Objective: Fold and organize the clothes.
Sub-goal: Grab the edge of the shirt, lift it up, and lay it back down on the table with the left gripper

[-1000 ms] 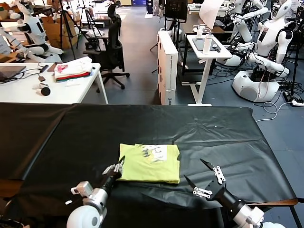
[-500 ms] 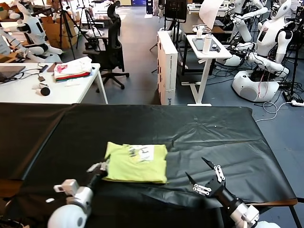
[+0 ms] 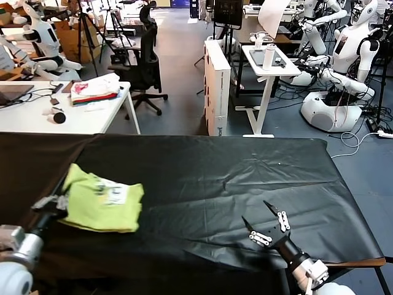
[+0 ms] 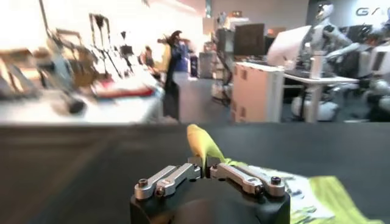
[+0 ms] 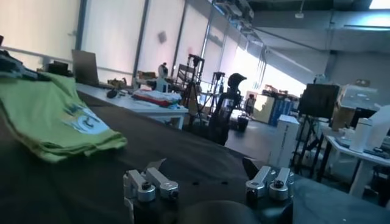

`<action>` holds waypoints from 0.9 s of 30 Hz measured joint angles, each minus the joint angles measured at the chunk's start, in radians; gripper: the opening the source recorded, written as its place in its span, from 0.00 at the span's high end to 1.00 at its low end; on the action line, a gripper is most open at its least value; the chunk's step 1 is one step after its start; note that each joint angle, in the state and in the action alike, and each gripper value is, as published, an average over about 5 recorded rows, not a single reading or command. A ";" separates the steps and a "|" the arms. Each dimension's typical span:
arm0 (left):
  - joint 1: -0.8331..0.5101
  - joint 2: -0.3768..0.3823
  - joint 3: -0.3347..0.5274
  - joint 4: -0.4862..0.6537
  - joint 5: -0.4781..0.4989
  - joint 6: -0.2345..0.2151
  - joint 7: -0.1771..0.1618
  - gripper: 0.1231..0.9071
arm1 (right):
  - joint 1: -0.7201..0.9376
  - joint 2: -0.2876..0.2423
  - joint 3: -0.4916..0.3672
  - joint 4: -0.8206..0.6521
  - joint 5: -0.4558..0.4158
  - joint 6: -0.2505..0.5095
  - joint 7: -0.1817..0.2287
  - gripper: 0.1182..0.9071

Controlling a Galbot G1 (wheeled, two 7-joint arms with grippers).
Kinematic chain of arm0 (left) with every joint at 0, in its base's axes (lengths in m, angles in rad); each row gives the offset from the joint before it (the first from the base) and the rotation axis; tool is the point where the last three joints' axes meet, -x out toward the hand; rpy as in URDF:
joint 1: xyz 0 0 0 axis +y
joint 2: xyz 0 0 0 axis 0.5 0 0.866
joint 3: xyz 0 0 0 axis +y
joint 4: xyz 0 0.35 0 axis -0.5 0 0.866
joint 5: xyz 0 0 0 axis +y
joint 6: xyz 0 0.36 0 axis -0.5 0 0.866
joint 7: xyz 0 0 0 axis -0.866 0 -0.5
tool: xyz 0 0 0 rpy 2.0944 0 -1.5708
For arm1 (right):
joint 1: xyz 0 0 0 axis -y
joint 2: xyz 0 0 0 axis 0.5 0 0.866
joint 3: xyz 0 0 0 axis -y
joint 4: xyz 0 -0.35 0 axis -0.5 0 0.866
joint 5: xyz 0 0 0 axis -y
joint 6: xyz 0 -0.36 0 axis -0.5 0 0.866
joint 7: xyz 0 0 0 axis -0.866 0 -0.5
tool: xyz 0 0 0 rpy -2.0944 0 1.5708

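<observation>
The left gripper (image 3: 54, 203), fingers pinched on the near-left edge of the folded lime-green cotton T-shirt (image 3: 101, 200), holds it at the black cloth-covered table (image 3: 233, 178)'s left side, presumably for tidying aside, while the right gripper (image 3: 265, 224) idles with fingers spread, well apart.

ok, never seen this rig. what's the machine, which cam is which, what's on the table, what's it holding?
It is a two-armed robot standing at a table covered in black cloth. One picture comes from its head, looking down; the other two come from cameras on each wrist. Held up over the cloth is one folded lime-green T-shirt with a small white print, toward the robot's left. The left gripper is shut on the shirt's edge; the left wrist view shows the fabric pinched between its fingers. The right gripper hangs open over bare cloth near the front edge, holding nothing.
</observation>
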State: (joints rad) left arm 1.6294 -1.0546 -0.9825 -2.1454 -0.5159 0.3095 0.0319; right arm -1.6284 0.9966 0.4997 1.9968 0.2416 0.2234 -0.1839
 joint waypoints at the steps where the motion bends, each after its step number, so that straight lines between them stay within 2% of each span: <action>1: -0.003 0.000 -0.004 -0.017 -0.008 0.018 -0.015 0.92 | -0.002 0.005 0.003 -0.001 -0.006 0.000 0.001 0.00; 5: -0.045 -0.029 0.058 -0.082 -0.086 0.093 -0.086 0.92 | -0.019 0.029 0.019 0.010 -0.038 -0.008 0.007 0.00; 9: -0.127 -0.101 0.229 -0.104 -0.177 0.157 -0.149 0.92 | -0.051 0.054 0.044 0.030 -0.069 -0.018 0.015 0.00; 12: -0.199 -0.179 0.376 -0.080 -0.208 0.177 -0.169 0.92 | -0.068 0.070 0.060 0.038 -0.074 -0.035 0.027 0.00; 17: -0.302 -0.314 0.581 0.024 -0.176 0.168 -0.164 0.92 | -0.066 0.087 0.058 0.048 -0.031 -0.093 0.045 0.00; 21: -0.347 -0.368 0.662 0.105 -0.146 0.162 -0.150 0.91 | -0.040 0.080 0.024 0.066 0.073 -0.188 0.058 0.00; 24: -0.355 -0.381 0.692 0.129 -0.133 0.163 -0.138 0.79 | -0.012 0.069 -0.004 0.080 0.178 -0.270 0.069 0.00; 27: -0.349 -0.382 0.712 0.128 -0.116 0.163 -0.118 0.56 | 0.029 0.054 -0.034 0.085 0.317 -0.367 0.099 0.00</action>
State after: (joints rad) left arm 1.2801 -1.4371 -0.2707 -2.0176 -0.6317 0.4722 -0.0860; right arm -1.5993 1.0509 0.4654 2.0815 0.5582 -0.1433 -0.0848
